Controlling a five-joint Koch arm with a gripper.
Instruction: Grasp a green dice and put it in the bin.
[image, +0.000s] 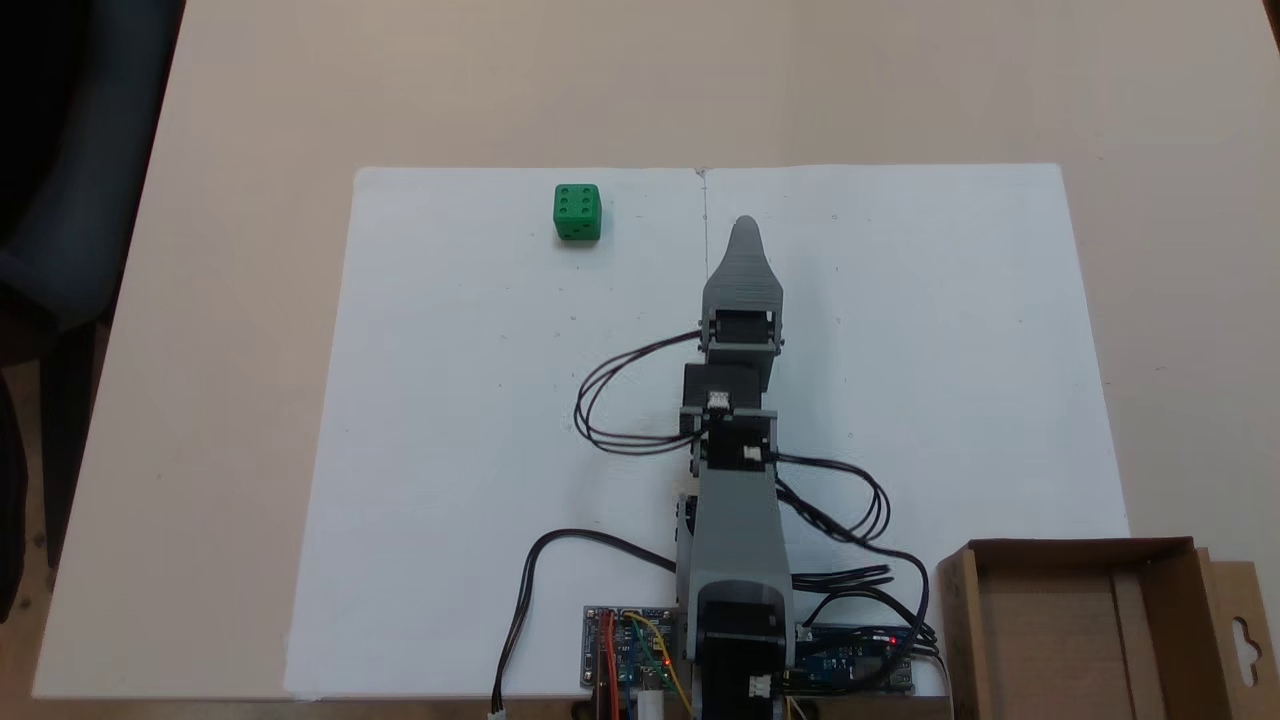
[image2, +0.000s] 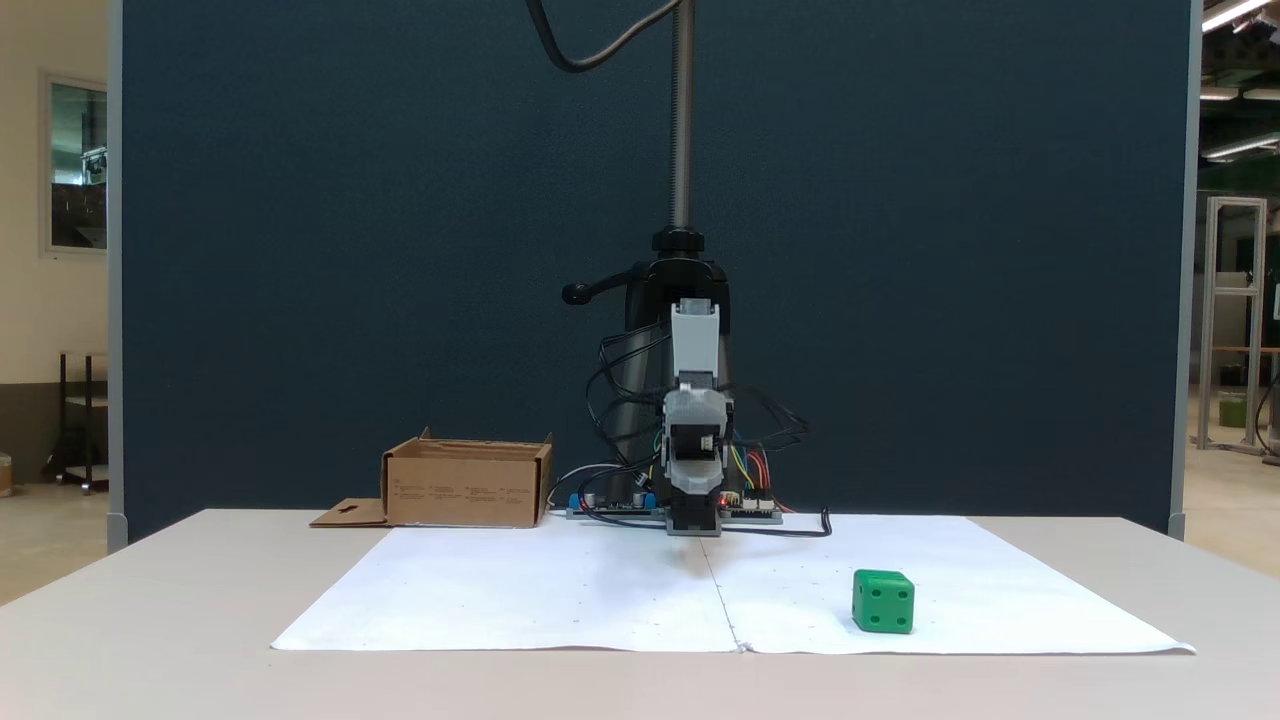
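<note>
The dice (image: 577, 212) sits on the white paper (image: 450, 450), up and left of the gripper (image: 746, 226) in a fixed view, well apart from it: a small bright green cube with rounded edges and sunken pips. It looks light, rigid and a bit slick, so I'd pinch two opposite flat faces. The jaws overlap, so their spread can't be told; the bin (image: 1160, 620) is low and right of the gripper, empty

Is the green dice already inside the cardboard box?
No, the green dice sits on the white paper, far from the cardboard box.
</note>
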